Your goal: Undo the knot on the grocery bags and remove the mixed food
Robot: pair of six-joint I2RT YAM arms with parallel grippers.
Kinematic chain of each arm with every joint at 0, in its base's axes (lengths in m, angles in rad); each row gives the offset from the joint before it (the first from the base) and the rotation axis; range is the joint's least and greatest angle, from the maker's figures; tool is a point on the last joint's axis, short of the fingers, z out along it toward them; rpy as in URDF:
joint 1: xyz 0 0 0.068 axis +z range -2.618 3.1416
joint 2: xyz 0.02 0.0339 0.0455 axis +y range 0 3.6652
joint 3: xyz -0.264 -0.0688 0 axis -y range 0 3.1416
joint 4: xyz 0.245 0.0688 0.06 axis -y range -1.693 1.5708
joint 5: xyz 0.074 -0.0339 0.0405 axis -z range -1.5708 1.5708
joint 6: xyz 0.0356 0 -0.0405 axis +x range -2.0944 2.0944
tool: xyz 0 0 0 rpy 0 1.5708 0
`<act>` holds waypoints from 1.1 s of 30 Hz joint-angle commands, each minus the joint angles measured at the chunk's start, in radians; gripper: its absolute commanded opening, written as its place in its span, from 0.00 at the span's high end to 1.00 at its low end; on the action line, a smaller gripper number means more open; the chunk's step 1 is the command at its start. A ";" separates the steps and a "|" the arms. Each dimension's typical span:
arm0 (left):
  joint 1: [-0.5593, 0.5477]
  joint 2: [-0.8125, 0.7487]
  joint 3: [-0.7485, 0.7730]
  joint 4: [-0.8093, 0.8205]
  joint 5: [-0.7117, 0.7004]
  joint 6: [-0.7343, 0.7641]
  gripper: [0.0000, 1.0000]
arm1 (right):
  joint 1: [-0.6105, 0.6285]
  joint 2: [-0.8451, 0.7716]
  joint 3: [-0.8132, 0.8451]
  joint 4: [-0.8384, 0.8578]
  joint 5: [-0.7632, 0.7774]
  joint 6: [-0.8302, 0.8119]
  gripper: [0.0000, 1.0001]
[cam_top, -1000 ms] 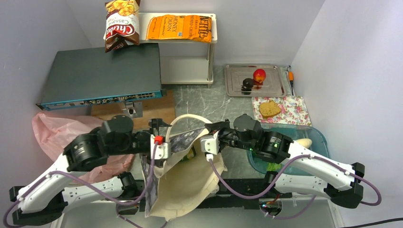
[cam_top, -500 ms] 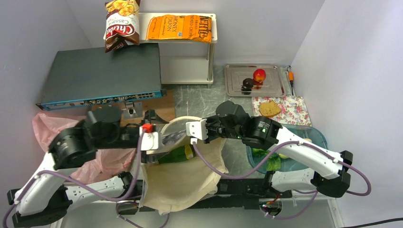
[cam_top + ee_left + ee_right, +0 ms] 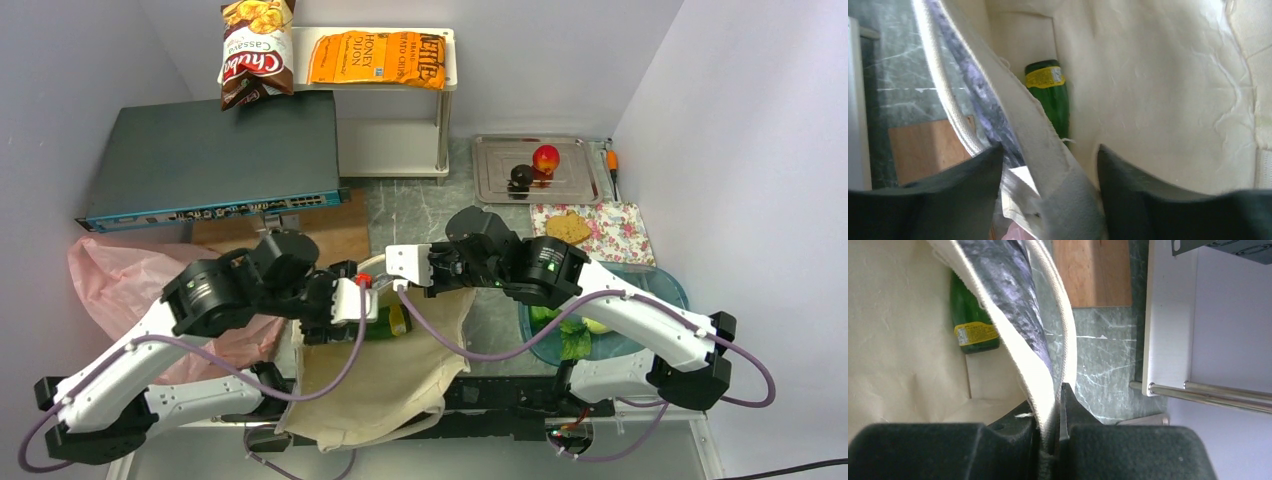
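Observation:
The beige canvas tote [image 3: 390,385] lies between my arms, mouth held apart. A green bottle [image 3: 385,322] with a yellow label lies inside it, seen in the left wrist view [image 3: 1053,100] and the right wrist view [image 3: 970,310]. My right gripper [image 3: 385,272] [image 3: 1058,410] is shut on the tote's far rim. At the tote's left rim, my left gripper [image 3: 368,308] [image 3: 1050,165] stands open with the rim band [image 3: 1048,150] between its jaws. The pink plastic bag [image 3: 110,280] lies crumpled at left; its knot is out of view.
A brown-red chip bag [image 3: 255,50] and an orange chip bag [image 3: 380,58] sit at the back by a white shelf [image 3: 445,110] and a dark switch box [image 3: 220,155]. A metal tray [image 3: 495,180] holds red fruit [image 3: 546,157]. A bread slice [image 3: 567,228] and a greens dish [image 3: 670,290] are at right.
My left gripper swung left, then came back right onto the tote's left rim, its jaws narrowing. The right gripper held the far rim nearly still, and the bottle inside came into fuller view.

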 commanded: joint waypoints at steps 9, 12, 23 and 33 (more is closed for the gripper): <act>0.149 -0.044 0.011 0.135 0.157 -0.237 1.00 | 0.066 -0.046 0.219 -0.110 -0.149 0.009 0.21; 0.223 -0.017 0.013 0.162 0.231 -0.310 1.00 | 0.148 0.004 0.350 -0.196 -0.133 -0.020 0.21; 0.313 -0.029 0.040 0.236 0.282 -0.323 1.00 | 0.295 0.072 0.091 -0.044 0.006 -0.067 0.45; 0.312 -0.103 -0.027 0.257 0.284 -0.310 1.00 | 0.277 0.250 -0.124 0.233 0.134 -0.019 0.42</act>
